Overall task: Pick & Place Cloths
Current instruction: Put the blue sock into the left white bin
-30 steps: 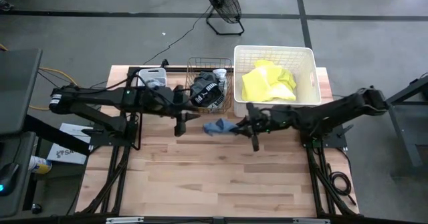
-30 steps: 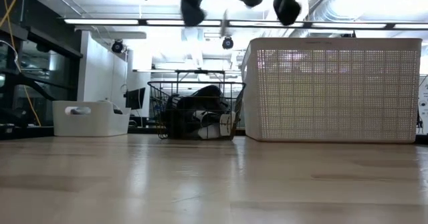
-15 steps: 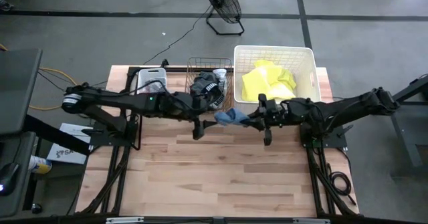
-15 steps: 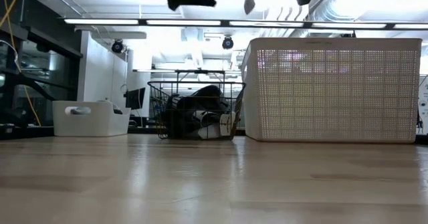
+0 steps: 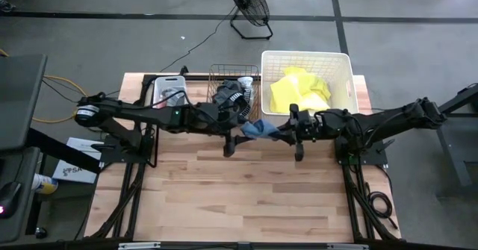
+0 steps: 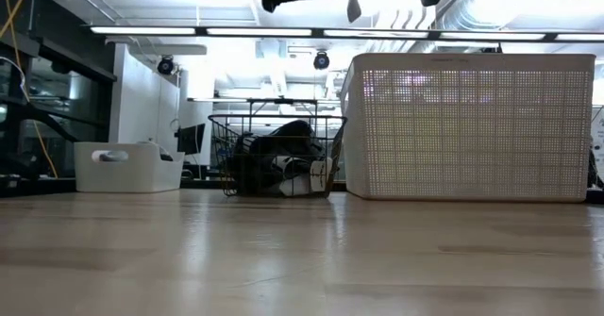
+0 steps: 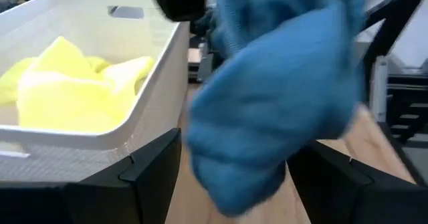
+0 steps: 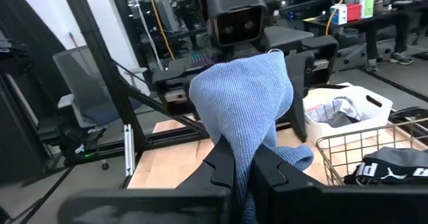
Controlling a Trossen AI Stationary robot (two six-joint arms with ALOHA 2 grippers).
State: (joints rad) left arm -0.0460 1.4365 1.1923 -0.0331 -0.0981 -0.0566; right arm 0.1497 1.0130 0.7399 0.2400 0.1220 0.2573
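The right gripper point(image 5: 296, 130) was clenched on a grey-blue cloth point(image 5: 256, 130), holding it in the air above the table point(image 5: 246, 198), just in front of the copper wire basket point(image 5: 218, 75) and near the front-left corner of the large white tub point(image 5: 349, 86). In the right wrist view the cloth point(image 8: 247, 103) hung in a loose, upright bunch, its long axis roughly vertical, pinched between that arm's own fingers point(image 8: 221, 167) and bulging above them. The left gripper point(image 5: 230, 139) was level with the cloth on its other side, its fingers point(image 7: 144, 177) spread wide to either side of the bunch and not gripping it. A neon-yellow cloth point(image 5: 299, 92) lay crumpled inside the large white tub, and a black cloth with white print point(image 5: 228, 99) filled the wire basket. A small white tub point(image 5: 159, 84) stood at the table's back left.
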